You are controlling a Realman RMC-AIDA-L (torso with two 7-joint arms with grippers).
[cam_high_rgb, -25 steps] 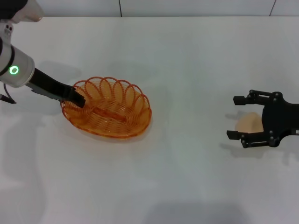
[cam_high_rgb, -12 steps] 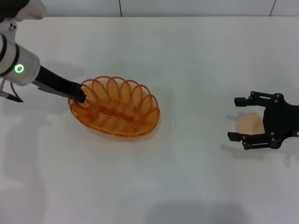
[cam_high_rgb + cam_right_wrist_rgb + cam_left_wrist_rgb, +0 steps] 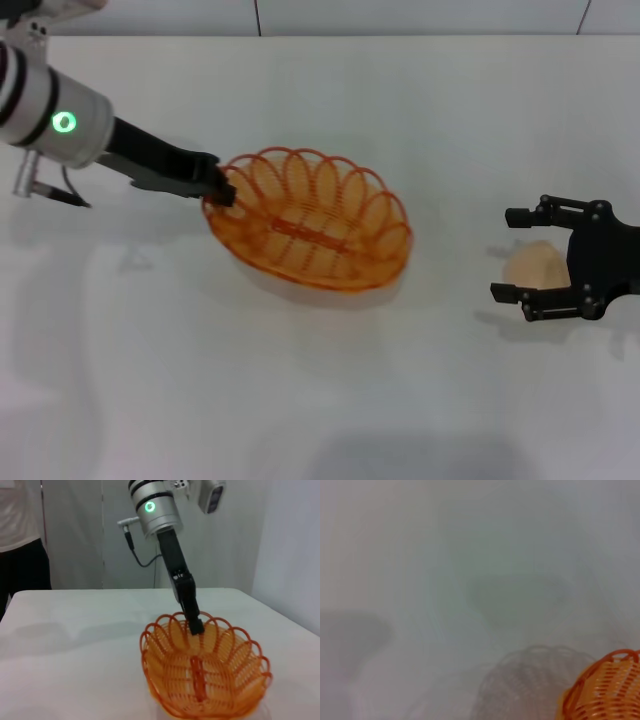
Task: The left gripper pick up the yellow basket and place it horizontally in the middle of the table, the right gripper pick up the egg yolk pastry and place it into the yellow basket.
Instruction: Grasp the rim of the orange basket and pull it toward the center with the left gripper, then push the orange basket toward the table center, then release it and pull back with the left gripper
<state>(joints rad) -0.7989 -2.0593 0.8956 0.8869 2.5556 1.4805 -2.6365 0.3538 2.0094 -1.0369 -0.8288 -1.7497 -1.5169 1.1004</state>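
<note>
The yellow basket (image 3: 312, 232), an oval orange wire basket with a looped rim, is held just above the white table (image 3: 300, 400) near its middle. My left gripper (image 3: 218, 190) is shut on the basket's left rim. The basket also shows in the right wrist view (image 3: 202, 672) with the left gripper (image 3: 195, 626) on its far rim, and at a corner of the left wrist view (image 3: 605, 690). The egg yolk pastry (image 3: 535, 266), a pale round bun, lies on the table at the right. My right gripper (image 3: 512, 253) is open, its two fingers on either side of the pastry.
A person in a white top and dark trousers (image 3: 20, 535) stands beyond the table's far edge in the right wrist view. The basket casts a shadow on the tabletop (image 3: 535, 685).
My left gripper has carried the basket to the right, from the left part of the table toward the middle. The right gripper and the pastry have stayed in place.
</note>
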